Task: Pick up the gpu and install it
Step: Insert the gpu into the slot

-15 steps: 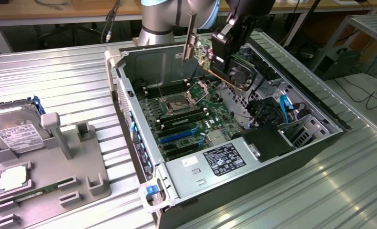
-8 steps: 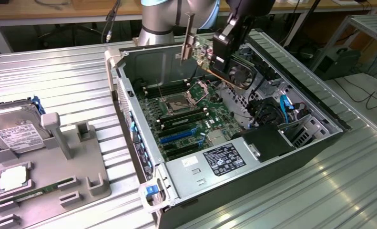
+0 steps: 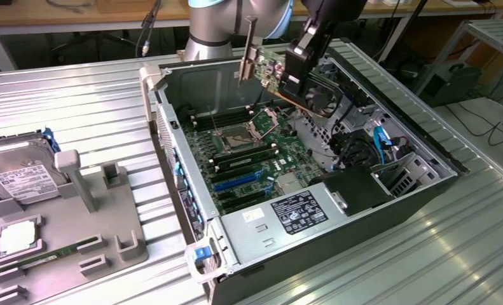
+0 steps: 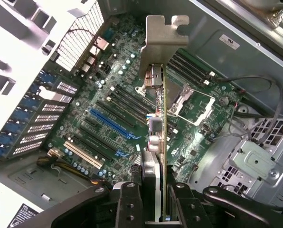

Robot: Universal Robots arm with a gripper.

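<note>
You have your gripper clamped on the gpu, card held edge-on in the air above the open computer case, silvery bracket farthest from the fingers, motherboard well below it, hard drive at the exterior view's left

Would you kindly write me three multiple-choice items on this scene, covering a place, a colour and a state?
1. Where is the gpu? A) on the floor B) in the air above the open case C) seated in a slot
2. What colour is its bracket? A) silvery B) red C) blue
3. The tool is: A) open, empty B) shut on a cable C) shut on the gpu
Answers: 1 B, it hangs over the motherboard; 2 A, bare metal; 3 C, fingers clamp the card.
</note>
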